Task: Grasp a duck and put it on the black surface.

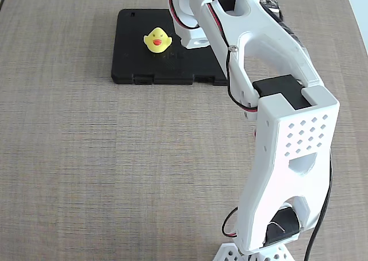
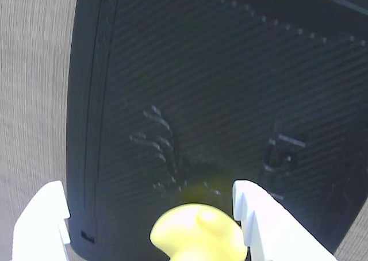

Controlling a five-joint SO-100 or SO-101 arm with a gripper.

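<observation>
A pale wood-grain table (image 1: 86,175) fills the fixed view, and the white arm (image 1: 287,152) rises from its base at the lower right and reaches toward the far edge. Its upper links cover the right end of the black surface (image 1: 135,48) — a flat matte case lying near the top of the table, with latch notches on its near edge. In the wrist view the same case (image 2: 218,88) takes up nearly the whole picture, its faint raised lettering showing at the middle.

The duck (image 1: 157,40) sits upright on the case, toward its centre, beak facing the camera, just left of the arm's tip.

From the wrist camera the gripper (image 2: 149,215) is spread wide: the two white fingers (image 2: 43,221) stand well apart at the bottom edge. The duck (image 2: 198,232) lies between them, close against the right-hand finger and clear of the left one — the claw grips nothing.
</observation>
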